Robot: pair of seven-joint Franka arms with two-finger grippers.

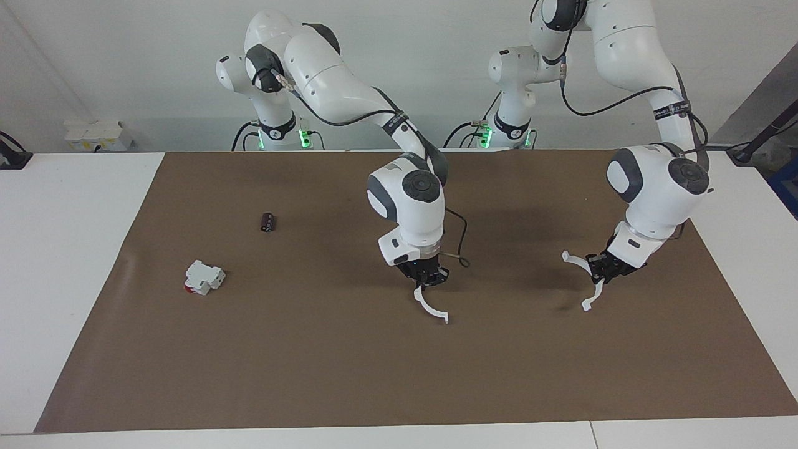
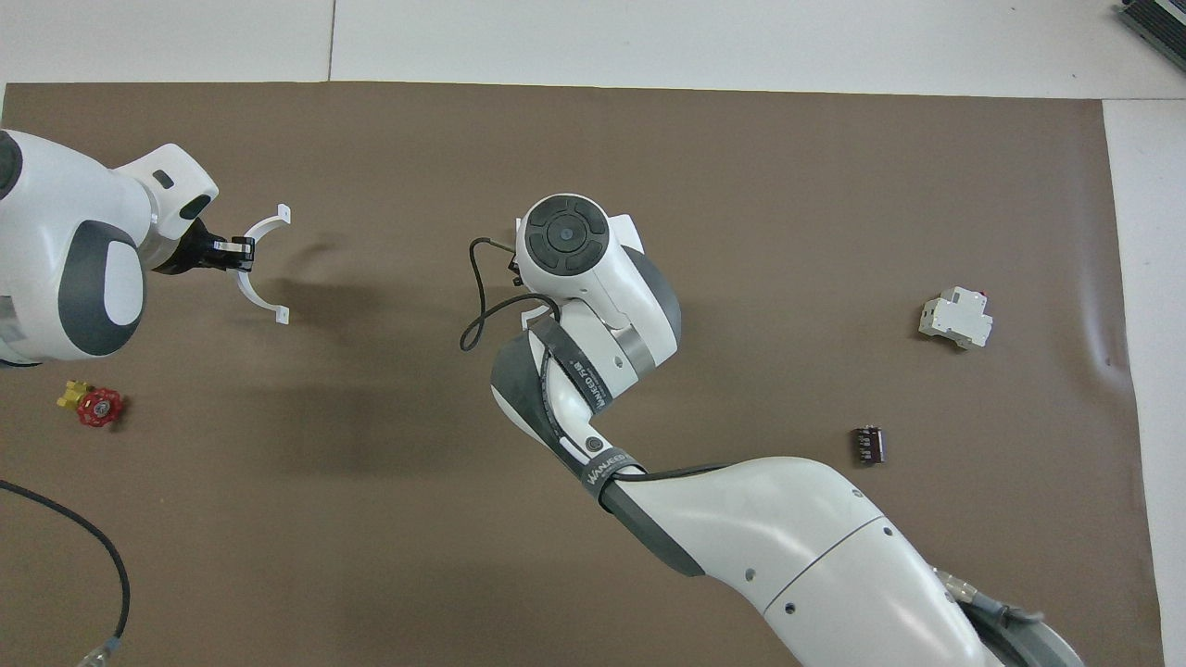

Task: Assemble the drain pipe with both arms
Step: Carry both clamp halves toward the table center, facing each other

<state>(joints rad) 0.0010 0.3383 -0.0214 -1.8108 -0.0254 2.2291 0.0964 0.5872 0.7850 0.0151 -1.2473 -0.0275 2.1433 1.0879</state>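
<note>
The drain pipe is in two separate white half-ring arcs. My right gripper (image 1: 427, 282) is shut on one arc (image 1: 427, 307), which hangs below it, low over the middle of the brown mat (image 1: 349, 374). In the overhead view the right arm's wrist hides this gripper and nearly all of its arc. My left gripper (image 1: 600, 270) is shut on the other arc (image 1: 575, 259) and holds it above the mat toward the left arm's end. It shows in the overhead view too (image 2: 235, 252) with its arc (image 2: 246, 289). The two arcs are well apart.
A white blocky part with a red end (image 1: 204, 277) and a small dark cylinder (image 1: 268, 222) lie toward the right arm's end. A red valve wheel with a yellow piece (image 2: 93, 406) lies near the left arm's base.
</note>
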